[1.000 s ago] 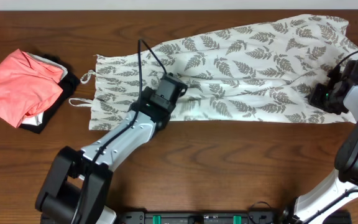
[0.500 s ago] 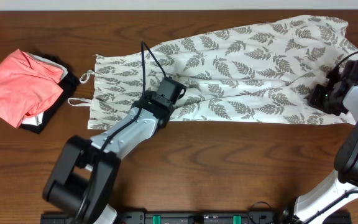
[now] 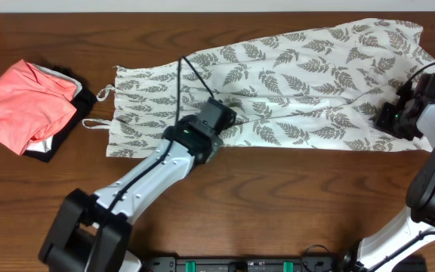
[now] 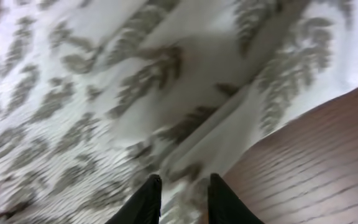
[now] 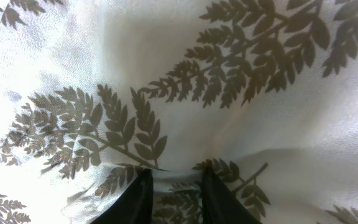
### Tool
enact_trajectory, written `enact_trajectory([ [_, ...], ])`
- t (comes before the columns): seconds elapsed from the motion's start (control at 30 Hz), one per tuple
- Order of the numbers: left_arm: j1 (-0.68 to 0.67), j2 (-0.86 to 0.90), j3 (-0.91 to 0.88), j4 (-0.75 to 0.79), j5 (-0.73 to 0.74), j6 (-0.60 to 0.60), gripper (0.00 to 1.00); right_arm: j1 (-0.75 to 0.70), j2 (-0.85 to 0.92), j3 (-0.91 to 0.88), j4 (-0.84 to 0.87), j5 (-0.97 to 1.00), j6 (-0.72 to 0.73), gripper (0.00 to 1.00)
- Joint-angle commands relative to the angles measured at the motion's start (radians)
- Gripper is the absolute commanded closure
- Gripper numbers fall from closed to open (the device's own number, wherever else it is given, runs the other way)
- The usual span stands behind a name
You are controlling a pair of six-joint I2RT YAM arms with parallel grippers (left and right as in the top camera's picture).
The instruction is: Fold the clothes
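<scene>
1. Overhead: a dark wooden table (image 3: 278,196) fills the frame. The fern-print dress (image 3: 300,75) lies spread lengthwise across its far half, straps pointing left, not yet folded. At far left a coral-pink garment (image 3: 25,102) sits on a black garment (image 3: 66,132). The left gripper (image 3: 216,119) has shifted a little rightward along the dress's near edge over the last second. The right gripper (image 3: 399,113) has stayed at the skirt's right end. The dress outline has barely changed, so the first fold probably remains ahead.
2. Left wrist: the fingers stand slightly apart above the dress's near edge, beside bare wood. I cannot tell whether cloth is caught between them.
3. Right wrist: the fingers press into the dress, and puckered cloth lies in the gap between them, not pinched.
</scene>
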Motion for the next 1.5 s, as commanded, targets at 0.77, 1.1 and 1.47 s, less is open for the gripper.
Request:
enact_trajectory([
  [0.77,0.088,0.13,0.051,0.155,-0.033,0.055,0.94,0.013,-0.017,-0.017,-0.013,-0.011,0.003,0.75],
  [1.1,0.102,0.258,0.051,0.246,0.012,0.045,0.94,0.013,-0.017,-0.017,-0.011,-0.011,0.003,0.75],
  [1.47,0.102,0.296,0.051,0.238,0.012,0.02,0.94,0.013,-0.017,-0.017,0.105,-0.011,0.004,0.96],
])
